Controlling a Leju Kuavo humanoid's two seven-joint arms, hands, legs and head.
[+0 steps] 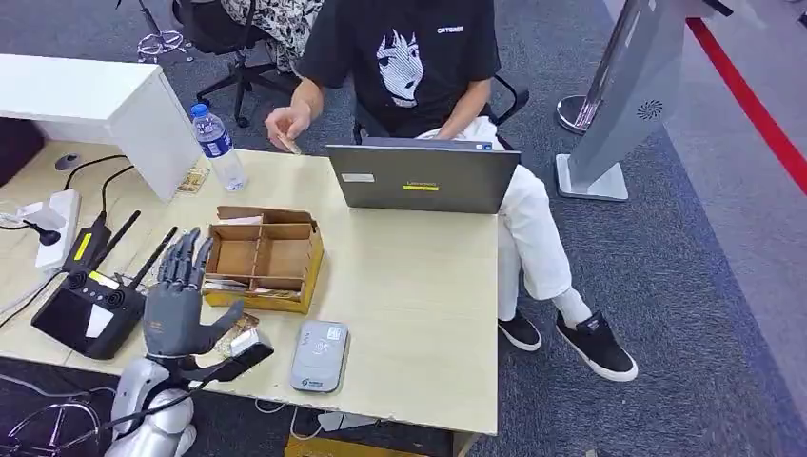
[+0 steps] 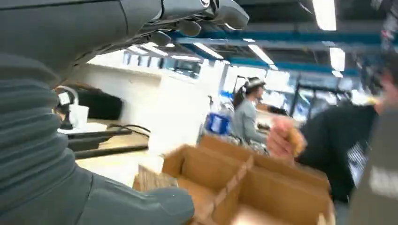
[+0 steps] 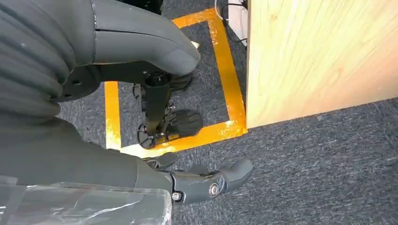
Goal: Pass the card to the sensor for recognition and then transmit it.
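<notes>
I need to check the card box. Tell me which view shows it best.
The head view: the whole cardboard box and its compartments show from above, just beyond the left hand. The left wrist view shows it close, blurred and cropped.

We see a light wooden table (image 1: 419, 276) on dark grey carpet (image 1: 685, 286) (a red stripe (image 1: 752, 100) crosses it), black office chairs (image 1: 228, 43) behind, and long ceiling lights (image 2: 256, 52).

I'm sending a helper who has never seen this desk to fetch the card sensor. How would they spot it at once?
Start at the light wooden table and find the open brown cardboard divider box near the robot's raised left hand. Just beside the box, toward the table's near edge, lies the flat grey rounded-rectangle card sensor, the one low grey slab there.
</notes>
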